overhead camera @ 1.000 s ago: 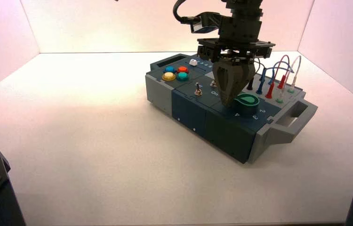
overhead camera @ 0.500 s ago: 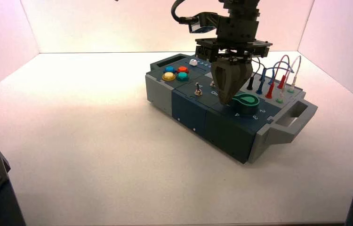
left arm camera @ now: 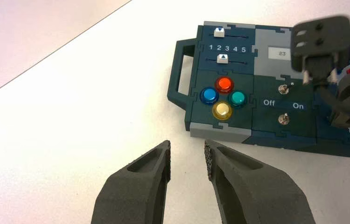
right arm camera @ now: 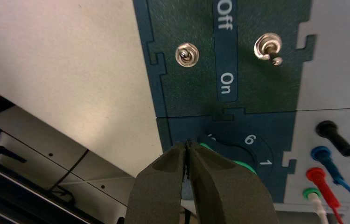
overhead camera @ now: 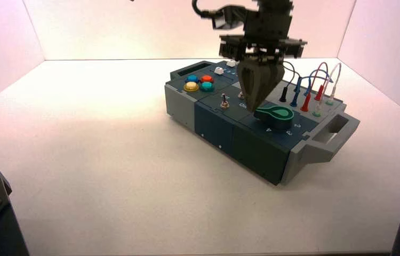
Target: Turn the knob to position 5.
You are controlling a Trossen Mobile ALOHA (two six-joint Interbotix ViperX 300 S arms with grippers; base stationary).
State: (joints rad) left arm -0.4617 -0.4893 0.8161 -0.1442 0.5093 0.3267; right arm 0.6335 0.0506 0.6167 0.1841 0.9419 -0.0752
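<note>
Hovering just above the knob (overhead camera: 274, 113), the right tool (overhead camera: 255, 104) has its fingers pressed together, gripping nothing.

Your right pincer (overhead camera: 255, 101): 2 dark grey-brown tapered fingers, black bracketed wrist block, looped black cable above. Your left pincer (left arm camera: 188, 158): 2 matte charcoal fingers (left arm camera: 138, 186), hollowed backs, rough gritty pads.
</note>
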